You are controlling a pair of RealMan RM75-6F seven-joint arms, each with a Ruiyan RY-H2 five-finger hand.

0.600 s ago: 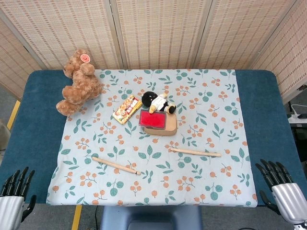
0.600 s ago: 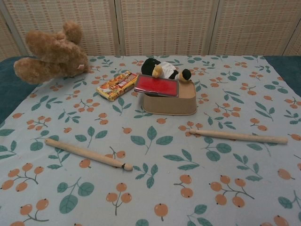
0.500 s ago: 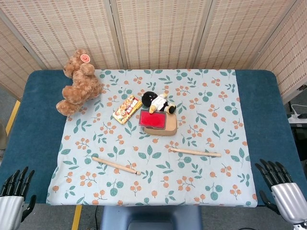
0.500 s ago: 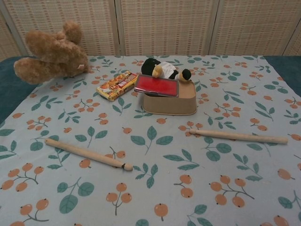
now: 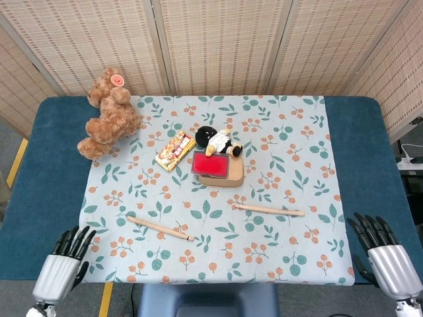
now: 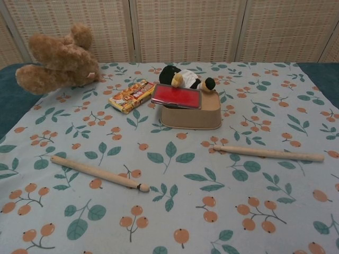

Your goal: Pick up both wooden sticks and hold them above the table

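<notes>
Two wooden sticks lie flat on the leaf-patterned cloth (image 5: 291, 172). The left stick (image 5: 159, 228) (image 6: 98, 173) lies slanted at the front left. The right stick (image 5: 268, 210) (image 6: 268, 153) lies almost level at the front right. My left hand (image 5: 63, 267) hovers at the table's front left corner, fingers straight and apart, holding nothing, well left of the left stick. My right hand (image 5: 383, 257) sits at the front right corner, fingers spread, empty, right of the right stick. Neither hand shows in the chest view.
A brown teddy bear (image 5: 108, 114) lies at the back left. Mid-table stand a tan box with a red flat case on it, a black-and-white plush (image 5: 219, 140) behind it, and a yellow snack packet (image 5: 175, 150). Woven screens close off the back.
My left hand has moved right and forward, from the frame's bottom left corner onto the table's front left corner. My right hand has crept slightly forward. The sticks have not moved.
</notes>
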